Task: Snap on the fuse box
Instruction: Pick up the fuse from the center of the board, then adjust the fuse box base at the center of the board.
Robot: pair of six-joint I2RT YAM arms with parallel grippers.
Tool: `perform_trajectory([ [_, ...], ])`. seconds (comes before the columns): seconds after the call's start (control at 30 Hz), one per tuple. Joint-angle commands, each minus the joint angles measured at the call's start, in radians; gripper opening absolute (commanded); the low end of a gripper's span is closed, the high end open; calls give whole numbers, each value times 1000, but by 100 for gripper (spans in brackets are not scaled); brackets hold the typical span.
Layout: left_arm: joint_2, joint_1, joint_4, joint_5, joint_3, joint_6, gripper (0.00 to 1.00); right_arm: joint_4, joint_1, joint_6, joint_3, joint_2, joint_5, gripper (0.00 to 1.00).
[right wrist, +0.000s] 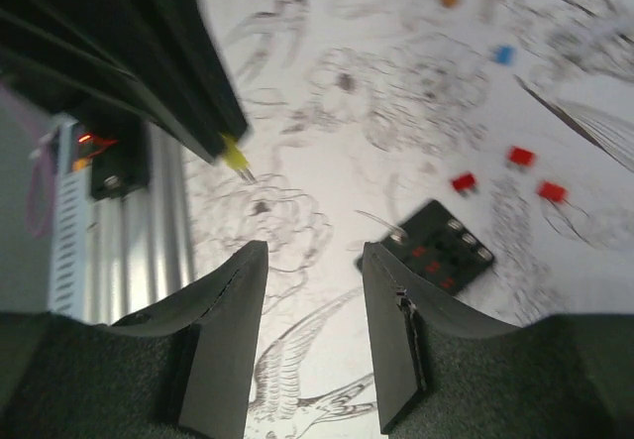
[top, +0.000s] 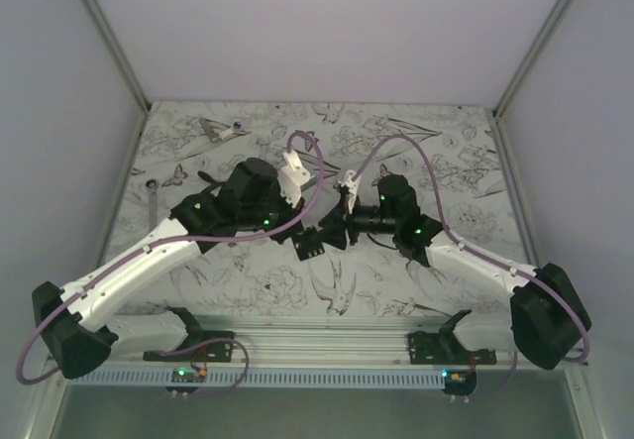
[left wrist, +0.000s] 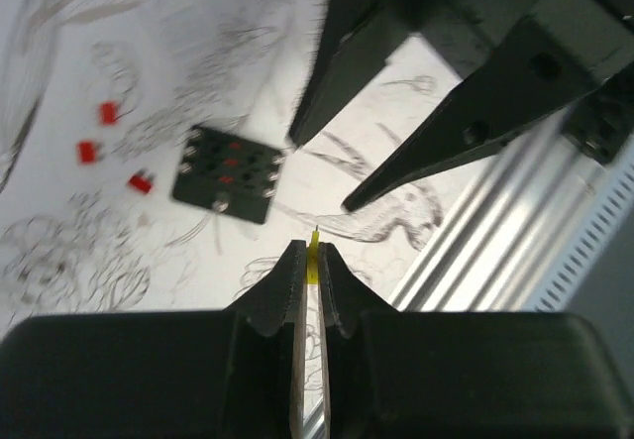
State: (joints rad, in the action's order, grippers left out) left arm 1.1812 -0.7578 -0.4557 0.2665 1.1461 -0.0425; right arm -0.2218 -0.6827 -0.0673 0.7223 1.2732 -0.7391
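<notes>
the left gripper is clamped on a small yellow fuse; the right gripper is held with fingers apart. the fuse box is laid flat on the patterned table (red pieces near it).

Fuse box blurred, slot contents unreadable, yellow piece mostly hidden between left fingers, loose red pieces smeared

Approach to fuse box tight in left wrist view: right fingers at 2 o'clock, loose red pcs at 9–10. Free passage over patterned desk at 8.
</notes>
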Motion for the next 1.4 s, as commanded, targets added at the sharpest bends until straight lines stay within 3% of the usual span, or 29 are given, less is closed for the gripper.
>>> perform_trajectory([
  [0.0,-20,26,-34,-307,-34,-164,0,28,8,-89,-4,63,338,48],
  [0.23,31,43,-75,-449,-46,-384,0,24,9,-180,36,222,576,42],
  [0.67,191,43,-81,-465,-14,-516,0,0,-22,-196,87,415,598,26],
  [1.1,281,35,-81,-474,22,-573,0,-125,-92,-271,2,407,445,23],
  [1.23,310,22,-81,-483,43,-564,0,-111,-85,-276,-42,312,537,24],
  [1.37,366,3,-81,-474,81,-550,0,-3,-75,-307,-77,185,735,32],
])
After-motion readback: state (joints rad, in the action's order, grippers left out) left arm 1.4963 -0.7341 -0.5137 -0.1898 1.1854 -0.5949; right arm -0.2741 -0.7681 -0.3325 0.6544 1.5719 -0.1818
